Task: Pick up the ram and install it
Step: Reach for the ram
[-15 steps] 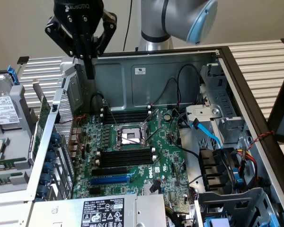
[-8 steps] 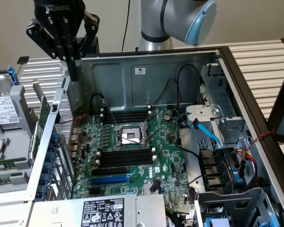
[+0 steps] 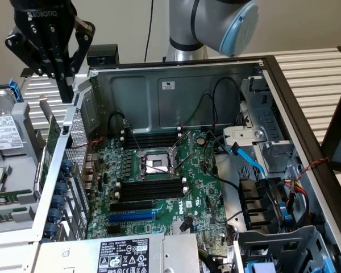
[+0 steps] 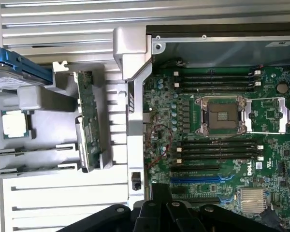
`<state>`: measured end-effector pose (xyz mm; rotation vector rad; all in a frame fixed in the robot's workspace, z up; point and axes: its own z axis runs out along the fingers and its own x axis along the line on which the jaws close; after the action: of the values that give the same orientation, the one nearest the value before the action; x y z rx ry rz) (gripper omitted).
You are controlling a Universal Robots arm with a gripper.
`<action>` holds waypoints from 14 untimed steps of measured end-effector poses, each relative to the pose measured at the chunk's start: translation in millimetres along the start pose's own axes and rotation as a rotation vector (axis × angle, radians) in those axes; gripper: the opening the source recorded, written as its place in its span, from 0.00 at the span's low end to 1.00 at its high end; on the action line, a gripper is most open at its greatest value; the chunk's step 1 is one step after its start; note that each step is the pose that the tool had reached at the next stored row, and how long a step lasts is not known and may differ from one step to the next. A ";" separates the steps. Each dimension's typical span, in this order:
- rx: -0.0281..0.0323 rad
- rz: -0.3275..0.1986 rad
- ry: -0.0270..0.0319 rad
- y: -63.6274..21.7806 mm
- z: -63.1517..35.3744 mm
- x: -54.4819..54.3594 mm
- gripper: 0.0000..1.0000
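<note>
The ram (image 4: 89, 121) is a narrow green circuit-board stick standing on edge in a grey holder (image 4: 38, 99) just outside the open computer case. In the exterior view the ram (image 3: 52, 142) shows in that holder at the lower left. My black gripper (image 3: 64, 82) hangs above the back corner of the case's side wall with its fingers pointing down. Its fingers are shut together with nothing between them, and there is a clear gap to the stick. In the wrist view the gripper (image 4: 160, 195) looks down near the case wall. Black memory slots (image 4: 217, 147) with white end clips lie beside the processor socket (image 4: 222, 113).
The motherboard (image 3: 199, 187) lies in the open case with a blue slot (image 3: 131, 216), loose cables (image 3: 247, 162) and drive bays at the exterior view's right. The grey holder also carries a processor chip (image 4: 14, 123) and a drive with a blue bracket (image 4: 19, 67). A power supply label (image 3: 122, 253) is at the front.
</note>
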<state>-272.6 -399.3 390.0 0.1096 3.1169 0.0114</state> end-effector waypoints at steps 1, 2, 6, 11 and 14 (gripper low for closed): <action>0.0009 0.000 -0.0001 -0.4 0.5 4.9 0.10; 0.0017 0.000 -0.0001 -0.7 1.1 9.4 0.10; 0.0034 0.000 -0.0003 -2.0 3.6 27.4 0.10; 0.0035 0.000 -0.0004 -3.6 6.6 50.2 0.10; 0.0036 0.000 -0.0003 -4.6 8.3 64.1 0.10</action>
<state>-336.6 -399.3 380.2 0.1096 3.1168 0.0058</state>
